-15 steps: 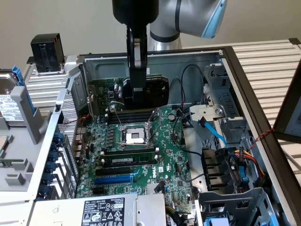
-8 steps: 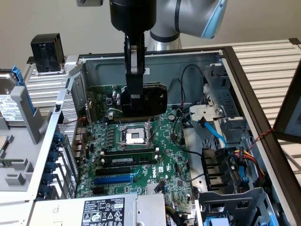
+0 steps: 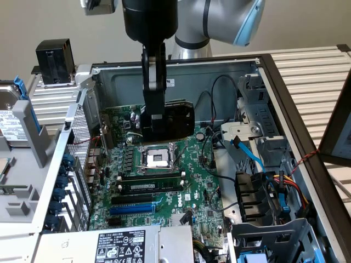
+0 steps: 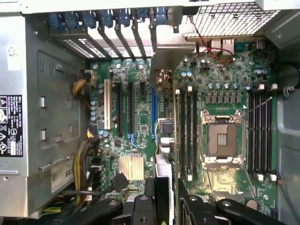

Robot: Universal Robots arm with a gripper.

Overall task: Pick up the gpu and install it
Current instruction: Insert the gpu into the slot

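We see the open computer case lying on a pale slatted table before a beige wall. The exterior view gives the graphics card as a black shroud above the motherboard, over the processor socket. The wrist view shows it edge-on. The gripper, part-closed, clamps it.

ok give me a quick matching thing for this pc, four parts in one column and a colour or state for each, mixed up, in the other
Parts
1. gpu
2. cpu socket
3. long expansion slot
4. power supply

Colour or state
a. blue
b. grey box with a black label
c. held in the gripper over the motherboard
d. bare, no cooler on it

Pairs: 1-c, 2-d, 3-a, 4-b
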